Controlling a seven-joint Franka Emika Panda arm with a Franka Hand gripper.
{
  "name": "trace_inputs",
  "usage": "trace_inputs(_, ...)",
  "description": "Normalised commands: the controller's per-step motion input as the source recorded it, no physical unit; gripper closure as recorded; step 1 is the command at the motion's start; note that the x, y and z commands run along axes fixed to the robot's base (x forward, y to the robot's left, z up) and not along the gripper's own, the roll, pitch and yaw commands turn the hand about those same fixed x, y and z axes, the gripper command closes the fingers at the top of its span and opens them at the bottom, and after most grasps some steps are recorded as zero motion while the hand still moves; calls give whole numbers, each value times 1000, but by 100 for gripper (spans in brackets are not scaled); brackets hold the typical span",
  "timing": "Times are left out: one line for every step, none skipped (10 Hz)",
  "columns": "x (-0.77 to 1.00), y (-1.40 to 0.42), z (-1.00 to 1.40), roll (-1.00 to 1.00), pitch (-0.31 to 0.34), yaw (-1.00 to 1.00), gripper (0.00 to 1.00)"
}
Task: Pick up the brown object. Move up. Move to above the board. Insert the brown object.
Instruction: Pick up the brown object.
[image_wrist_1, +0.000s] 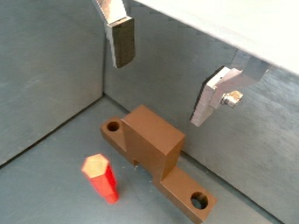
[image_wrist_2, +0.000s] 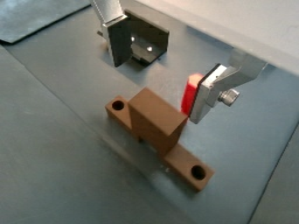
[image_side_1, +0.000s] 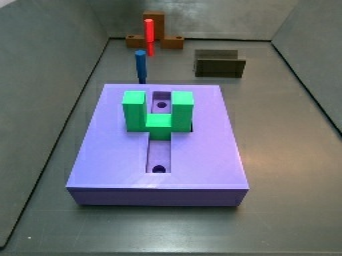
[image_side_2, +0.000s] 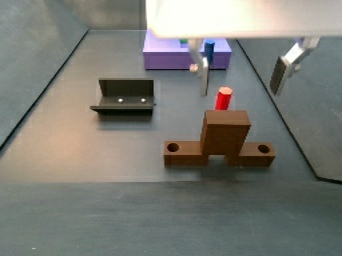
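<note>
Reddish-brown object (image_side_2: 221, 141), red peg (image_side_2: 225, 98), lavender board (image_side_1: 160, 150) bearing a green block (image_side_1: 158, 110), silver pincer (image_side_2: 243, 64).

One brown object (image_side_2: 222, 138), one board (image_side_1: 160, 145), one red peg (image_side_2: 223, 98), two fingers (image_side_2: 286, 68).

wrist views close above brown object (image_wrist_1: 153, 140), side views facing opposite ways, sharing board (image_side_1: 160, 150)
</note>
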Motion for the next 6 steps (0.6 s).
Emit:
trace_inputs(169, 200, -54, -141, 0, -191, 0)
trace_inputs(263, 143, -34, -170, -11, -143, 0)
trace_inputs(314, 51, -109, -151, -26, 0, 0)
trace_inputs(274, 0, -191, -136, -61, 0, 0)
trace_inputs(260, 0, -240, -137, -76, 37, 0)
trace_inputs(149, 0, -329, -117, -131, 134, 0)
